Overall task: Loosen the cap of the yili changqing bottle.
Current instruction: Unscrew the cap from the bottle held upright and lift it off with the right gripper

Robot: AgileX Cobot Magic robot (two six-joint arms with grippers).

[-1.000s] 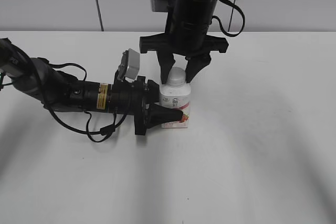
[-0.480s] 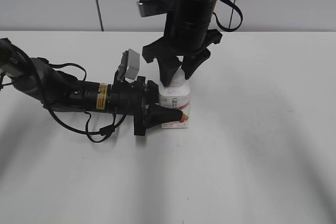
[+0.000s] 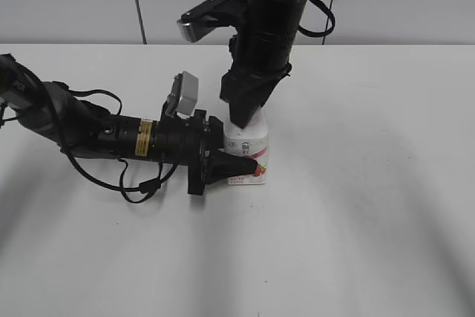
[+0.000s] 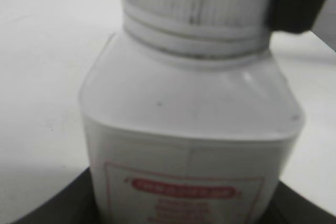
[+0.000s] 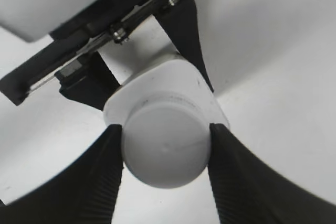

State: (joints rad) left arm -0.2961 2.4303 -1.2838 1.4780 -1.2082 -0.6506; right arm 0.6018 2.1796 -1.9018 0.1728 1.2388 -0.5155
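The right gripper (image 5: 165, 153) was clamped on the cap (image 5: 165, 148), one ribbed finger (image 5: 102, 174) pressed to each side of it, coming straight down from above. In the exterior view that gripper (image 3: 245, 120) hid the cap. The left gripper (image 3: 241, 165) lay level along the table (image 3: 356, 220) and grasped the bottle (image 3: 254, 142) low on its body, its dark fingers (image 4: 52, 208) showing at the bottom corners of the left wrist view. The bottle (image 4: 189, 129) stood upright near the table's middle, its red-printed label facing the left wrist camera, the cap (image 4: 197, 3) screwed on its neck. Both arms met at the bottle.
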